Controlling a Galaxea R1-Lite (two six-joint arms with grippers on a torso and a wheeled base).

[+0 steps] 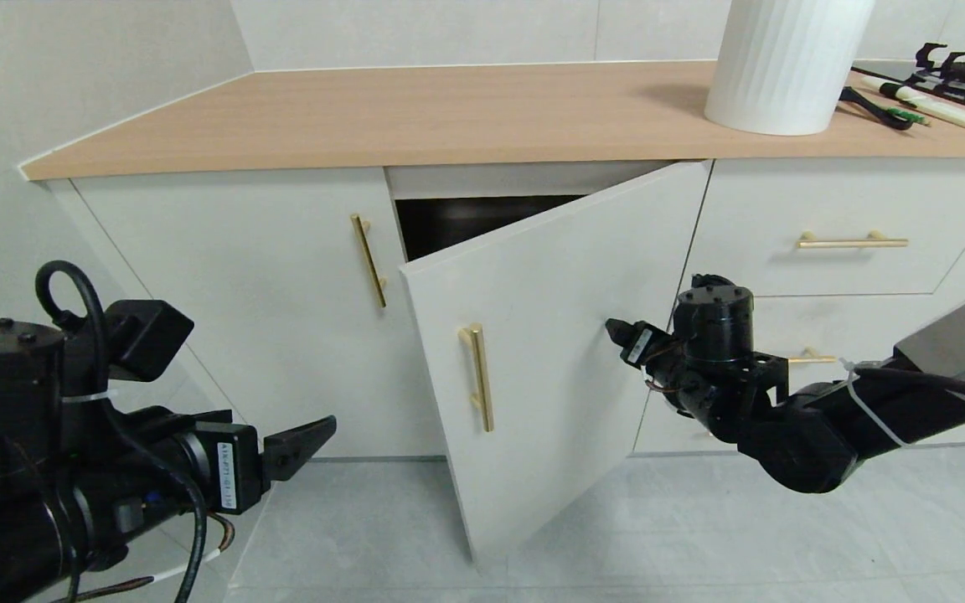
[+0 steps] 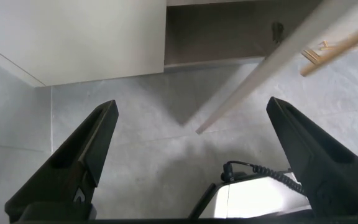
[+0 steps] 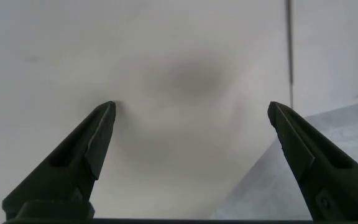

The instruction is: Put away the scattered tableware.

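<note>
The right gripper (image 1: pixel 626 339) hangs just in front of the half-open cabinet door (image 1: pixel 549 276), on the hinge side of the door's handle. Its fingers are spread wide with nothing between them, and their tips point at the bare door face. The left gripper (image 1: pixel 302 444) sits low, well off the door's free edge. It is also fully spread and empty.

A long wooden countertop (image 1: pixel 407 109) runs above the door. The door is white and swung partway out, with a dark cabinet opening showing behind its top edge. A tall ribbed white container (image 1: pixel 784 67) stands on the counter, above the door's hinge side. A slim brass bar handle (image 1: pixel 479 377) runs upright near the door's free edge.

The scattered tableware lies on the counter past the container, well away from the door. It includes a long cream-coloured utensil (image 1: pixel 943 110) and a black-handled one (image 1: pixel 872 107).

The step in hand looks like pushing the cabinet door shut, since the open right gripper is at its outer face. The next move probably calls for pushing the door further shut, so that it covers the opening. An arm would then have to rise to the counter and close on one utensil.
</note>
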